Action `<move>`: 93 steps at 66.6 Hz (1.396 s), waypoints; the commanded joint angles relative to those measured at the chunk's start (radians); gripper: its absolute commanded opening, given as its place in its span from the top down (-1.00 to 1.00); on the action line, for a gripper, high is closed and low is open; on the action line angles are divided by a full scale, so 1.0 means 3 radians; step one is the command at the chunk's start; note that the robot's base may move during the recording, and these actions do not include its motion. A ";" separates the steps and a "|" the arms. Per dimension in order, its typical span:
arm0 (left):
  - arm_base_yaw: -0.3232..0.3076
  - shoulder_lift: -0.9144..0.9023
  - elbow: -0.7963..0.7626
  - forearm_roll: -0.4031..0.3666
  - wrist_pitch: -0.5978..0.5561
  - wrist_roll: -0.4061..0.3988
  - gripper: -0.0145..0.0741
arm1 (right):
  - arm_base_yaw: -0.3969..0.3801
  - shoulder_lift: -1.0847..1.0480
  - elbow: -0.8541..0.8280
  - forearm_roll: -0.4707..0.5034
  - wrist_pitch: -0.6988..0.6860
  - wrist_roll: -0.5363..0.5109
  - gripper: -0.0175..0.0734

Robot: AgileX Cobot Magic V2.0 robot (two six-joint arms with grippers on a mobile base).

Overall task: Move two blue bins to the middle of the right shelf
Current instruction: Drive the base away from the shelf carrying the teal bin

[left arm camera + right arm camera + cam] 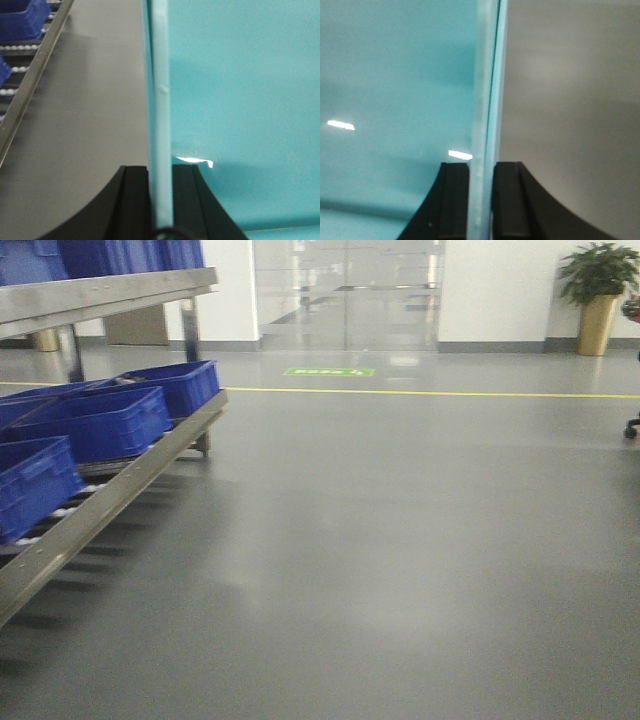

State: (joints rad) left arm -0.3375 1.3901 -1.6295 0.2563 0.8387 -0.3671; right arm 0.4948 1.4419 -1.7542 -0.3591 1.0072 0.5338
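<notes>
A light turquoise-blue bin (240, 90) fills the left wrist view, and its left wall (160, 100) runs straight up between the jaws. My left gripper (160, 170) is shut on that wall. In the right wrist view the same bin (395, 75) lies to the left, and my right gripper (481, 165) is shut on its right wall (487, 75). The grey floor passes beneath the bin. Neither gripper nor the held bin shows in the front view. The right shelf is out of view.
A metal roller rack (120, 490) stands at the left with several dark blue bins (100, 420) on it and an upper shelf (100, 290) above. Ahead lie grey floor, a yellow floor line (430, 393), glass doors (345, 290) and a potted plant (598, 300).
</notes>
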 commanded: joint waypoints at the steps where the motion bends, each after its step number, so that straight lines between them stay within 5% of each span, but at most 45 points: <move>1: 0.0013 -0.0038 -0.0055 0.0030 -0.0329 -0.0001 0.92 | 0.0019 -0.0071 -0.0065 0.0058 -0.0334 -0.0022 0.98; 93: 0.0013 -0.0038 -0.0055 0.0028 -0.0341 -0.0001 0.92 | 0.0019 -0.0071 -0.0065 0.0058 -0.0334 -0.0022 0.98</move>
State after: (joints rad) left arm -0.3375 1.3901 -1.6295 0.2563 0.8387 -0.3671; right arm 0.4948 1.4419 -1.7542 -0.3591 1.0050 0.5338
